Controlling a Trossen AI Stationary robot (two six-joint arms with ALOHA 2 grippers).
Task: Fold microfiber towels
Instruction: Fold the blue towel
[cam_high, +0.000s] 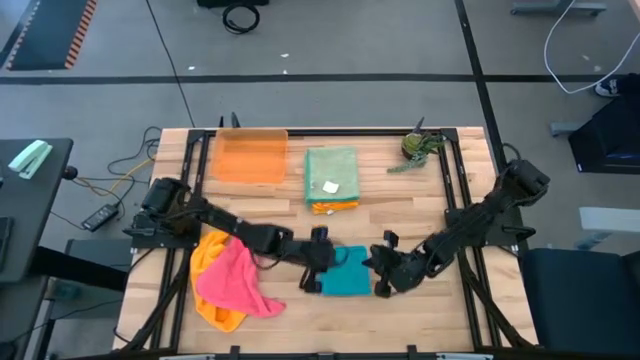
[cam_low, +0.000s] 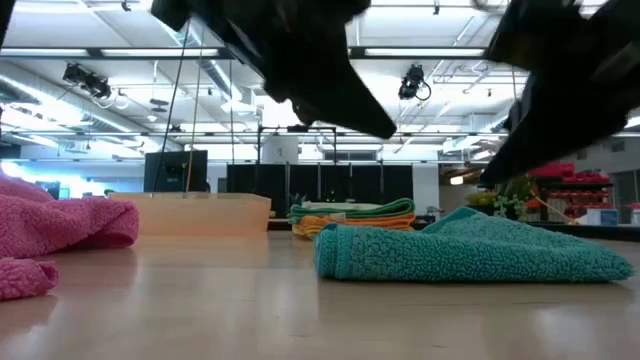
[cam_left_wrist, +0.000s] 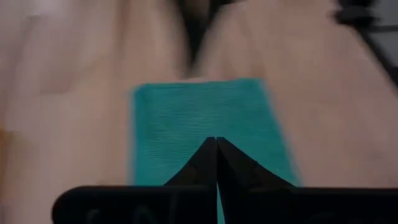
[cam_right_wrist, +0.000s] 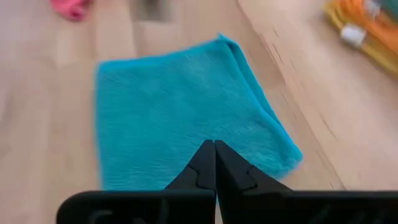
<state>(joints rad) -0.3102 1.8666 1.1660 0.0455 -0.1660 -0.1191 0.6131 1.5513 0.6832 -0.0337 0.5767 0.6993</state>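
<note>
**Teal towel folded between two closed grippers**

Pink towel (cam_high: 235, 275) lies heaped on a yellow one (cam_high: 210, 262) at the table's left. Left gripper (cam_high: 316, 262), fingers pressed together, holds nothing beside the folded teal towel (cam_high: 348, 275); right gripper (cam_high: 380, 270) likewise, empty.

A teal-blue towel (cam_high: 348, 272) lies folded into a flat rectangle near the middle of the table's front edge, its layered edges showing along one side. Toward the rear edge, just right of centre, a sage green towel (cam_high: 331, 173) with a small white tag sits folded on top of an orange towel (cam_high: 333, 207) in a neat stack. Near the front left corner a pink towel (cam_high: 236, 280) lies crumpled over a rumpled yellow towel (cam_high: 207, 252), both unfolded.
</note>
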